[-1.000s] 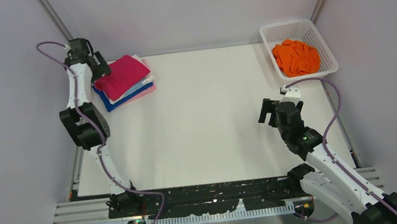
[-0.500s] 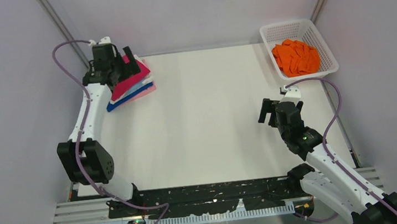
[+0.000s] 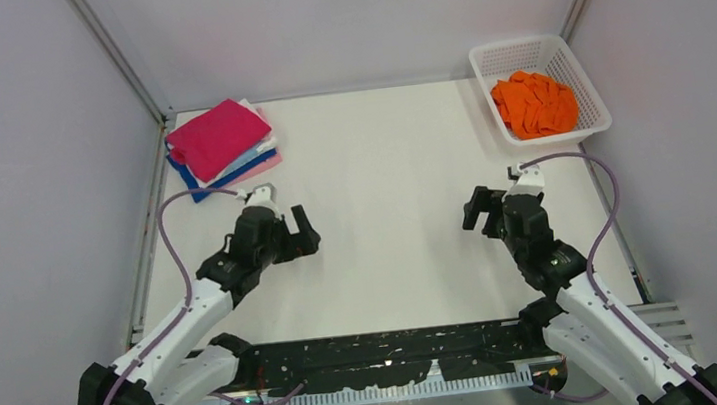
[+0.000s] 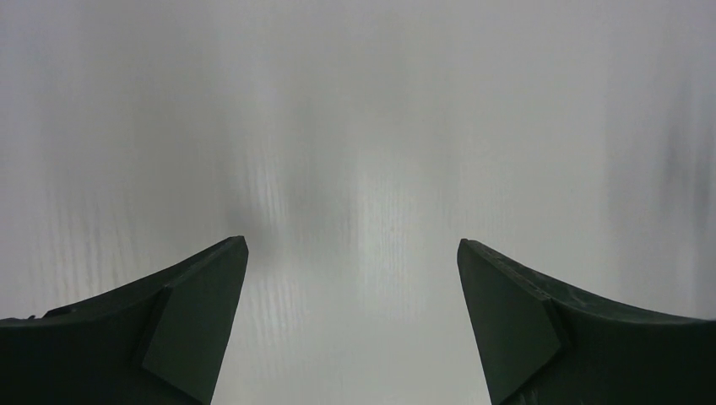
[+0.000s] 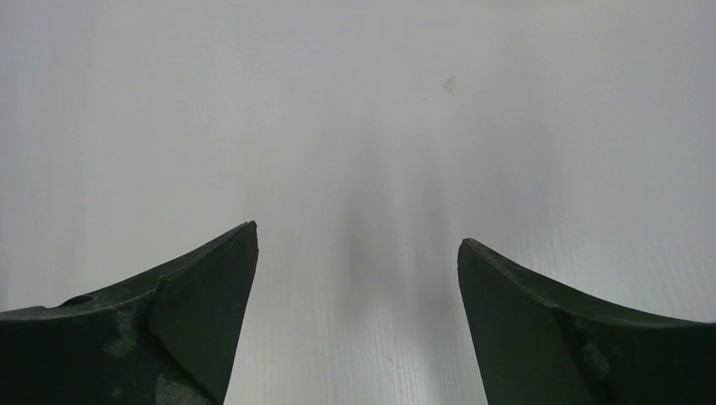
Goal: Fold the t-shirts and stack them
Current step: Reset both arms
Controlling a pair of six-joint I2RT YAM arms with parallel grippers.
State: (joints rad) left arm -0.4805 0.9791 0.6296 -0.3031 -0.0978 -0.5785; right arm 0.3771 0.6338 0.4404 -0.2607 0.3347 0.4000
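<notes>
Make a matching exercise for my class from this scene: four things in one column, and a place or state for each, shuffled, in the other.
Things
1. magenta shirt
2. orange shirt
3. blue shirt
4. left gripper

Places or states
A. open, over bare table
B. in the basket
C. top of the stack
D. low in the stack, mostly covered

Pairs: 1-C, 2-B, 3-D, 4-A

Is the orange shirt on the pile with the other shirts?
No, the orange shirt lies in the white basket at the far right, apart from the stack at the far left.
</notes>
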